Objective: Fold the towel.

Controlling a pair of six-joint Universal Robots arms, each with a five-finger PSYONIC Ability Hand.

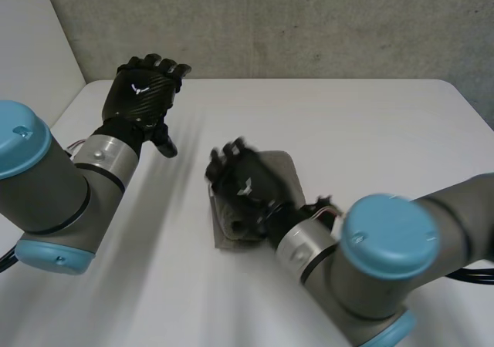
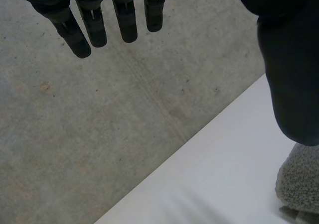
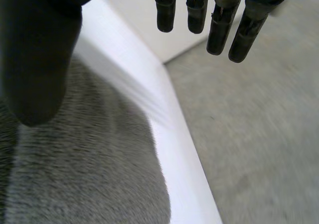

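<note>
A grey towel (image 1: 284, 171) lies folded into a small thick pad in the middle of the white table (image 1: 355, 116). My right hand (image 1: 243, 183) hovers over it, palm down, hiding most of the pad. In the right wrist view its fingers (image 3: 219, 27) are straight and apart from the thumb, with the towel (image 3: 89, 174) below the palm and nothing held. My left hand (image 1: 143, 91) is raised to the far left of the towel, open, holding nothing. In the left wrist view its fingers (image 2: 124, 20) are straight, and a rounded towel edge (image 2: 300, 184) shows below the thumb.
A concrete wall (image 1: 309, 23) stands behind the table's far edge. A pale wall panel (image 1: 31, 46) rises at the far left. Bare tabletop lies all around the towel, widest at the far right.
</note>
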